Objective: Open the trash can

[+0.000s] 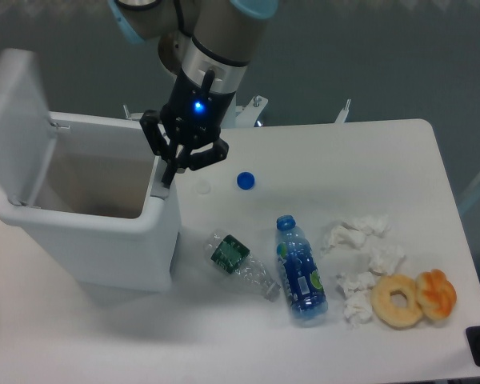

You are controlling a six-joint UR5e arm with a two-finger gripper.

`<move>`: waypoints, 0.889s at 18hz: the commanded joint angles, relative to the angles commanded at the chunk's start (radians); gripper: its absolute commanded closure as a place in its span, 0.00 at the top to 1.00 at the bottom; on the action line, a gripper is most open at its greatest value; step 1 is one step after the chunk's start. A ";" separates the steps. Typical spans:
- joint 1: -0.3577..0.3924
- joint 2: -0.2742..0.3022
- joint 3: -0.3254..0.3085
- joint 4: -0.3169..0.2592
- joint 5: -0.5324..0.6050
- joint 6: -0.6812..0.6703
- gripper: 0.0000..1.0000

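1. At the table's (400, 152) left end stands the bin (104, 240), white and boxy, its lid (16, 120) swung up on the far left edge so the hollow inside shows.
2. Against the bin's right rim, the gripper (167, 173) points down, its tip at the grey tab on that rim.
3. From where I stand the fingers look drawn close together, with nothing between them; I cannot tell whether they press the tab.
4. Right of the bin, near the gripper, lies a blue cap (245, 181), with a pale round mark on the table between the two.
5. Just beside the bin's lower right corner lies a crushed clear bottle (240, 262) with a green label.
6. Further right of the bin lies a blue bottle (301, 272), cap pointing away from me.
7. Well apart from the bin, towards the right end, sit crumpled tissues (360, 256), a doughnut (398, 301) and a bun (437, 293) touching it.
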State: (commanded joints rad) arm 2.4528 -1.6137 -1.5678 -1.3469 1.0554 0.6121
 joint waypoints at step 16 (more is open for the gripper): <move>0.239 -0.104 0.028 0.005 0.324 0.440 1.00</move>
State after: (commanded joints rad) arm 2.6920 -1.7180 -1.5401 -1.3422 1.3790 1.0518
